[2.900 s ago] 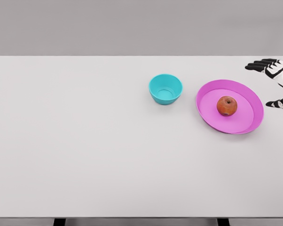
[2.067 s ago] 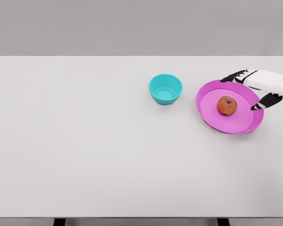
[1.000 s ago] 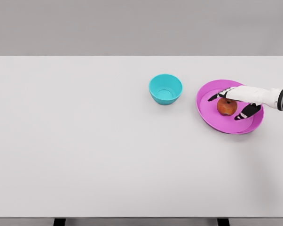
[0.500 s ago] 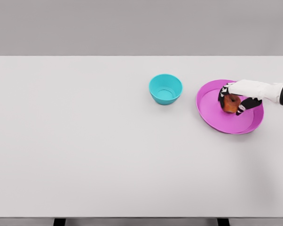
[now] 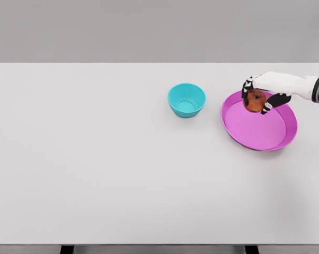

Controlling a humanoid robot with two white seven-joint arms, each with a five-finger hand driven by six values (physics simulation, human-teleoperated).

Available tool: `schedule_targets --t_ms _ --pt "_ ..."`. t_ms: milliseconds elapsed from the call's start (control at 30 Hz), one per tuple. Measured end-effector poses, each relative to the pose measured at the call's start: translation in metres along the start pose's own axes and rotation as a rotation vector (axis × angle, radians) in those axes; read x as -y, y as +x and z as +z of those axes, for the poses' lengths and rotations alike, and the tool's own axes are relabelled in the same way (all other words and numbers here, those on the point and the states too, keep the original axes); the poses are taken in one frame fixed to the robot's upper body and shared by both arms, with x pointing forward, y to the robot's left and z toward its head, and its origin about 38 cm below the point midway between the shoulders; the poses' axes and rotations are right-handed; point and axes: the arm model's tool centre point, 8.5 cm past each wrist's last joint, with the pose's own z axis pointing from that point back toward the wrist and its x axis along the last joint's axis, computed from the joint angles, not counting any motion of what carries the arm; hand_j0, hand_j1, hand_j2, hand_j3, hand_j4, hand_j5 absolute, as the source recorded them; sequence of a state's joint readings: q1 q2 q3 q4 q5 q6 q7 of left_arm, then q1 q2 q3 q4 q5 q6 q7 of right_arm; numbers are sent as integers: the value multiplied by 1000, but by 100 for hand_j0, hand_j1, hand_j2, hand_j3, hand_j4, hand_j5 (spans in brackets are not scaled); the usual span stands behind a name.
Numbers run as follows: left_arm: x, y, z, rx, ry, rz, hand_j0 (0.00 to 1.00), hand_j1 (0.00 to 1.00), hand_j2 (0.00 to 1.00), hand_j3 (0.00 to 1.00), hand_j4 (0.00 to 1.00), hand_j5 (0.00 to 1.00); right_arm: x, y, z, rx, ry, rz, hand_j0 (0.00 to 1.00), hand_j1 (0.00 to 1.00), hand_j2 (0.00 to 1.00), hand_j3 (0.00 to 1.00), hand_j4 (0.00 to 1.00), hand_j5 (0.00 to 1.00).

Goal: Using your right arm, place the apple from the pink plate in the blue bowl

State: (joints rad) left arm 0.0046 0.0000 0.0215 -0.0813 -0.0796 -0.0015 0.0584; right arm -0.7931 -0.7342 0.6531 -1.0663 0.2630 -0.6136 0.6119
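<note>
Head view: your right hand (image 5: 261, 94) fingers clasp the round red apple (image 5: 255, 100); carry it level toward nine o'clock, over the small turquoise-blue bowl (image 5: 186, 100).

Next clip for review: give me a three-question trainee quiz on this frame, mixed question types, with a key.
1. True or false: the apple rests on the pink plate.
2. Multiple choice: the right hand is (A) open above the plate, (B) closed around the apple, (C) inside the blue bowl.
3. Fill in: the bowl stands to the ____ of the plate in the head view.

Key: 1. False, it is held up, clear of the plate's floor. 2. B. 3. left.
</note>
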Motion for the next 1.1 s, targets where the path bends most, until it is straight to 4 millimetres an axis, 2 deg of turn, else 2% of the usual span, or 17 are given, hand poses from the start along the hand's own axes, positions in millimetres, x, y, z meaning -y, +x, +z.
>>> schedule_targets --t_ms 167,433,733,1100 --pt "0 0 0 0 0 0 100 100 100 100 100 100 18 13 -14 38 -34 19 32 32 32 32 32 32" --pt "0 0 0 0 0 0 100 100 100 100 100 100 25 32 -39 100 -56 18 32 32 32 32 32 32" --pt "0 0 0 0 0 0 100 100 100 100 100 100 37 48 -56 146 -82 27 32 32 32 32 32 32" --pt "0 0 0 0 0 0 100 100 100 100 100 100 42 72 -82 198 -85 48 32 32 32 32 32 32"
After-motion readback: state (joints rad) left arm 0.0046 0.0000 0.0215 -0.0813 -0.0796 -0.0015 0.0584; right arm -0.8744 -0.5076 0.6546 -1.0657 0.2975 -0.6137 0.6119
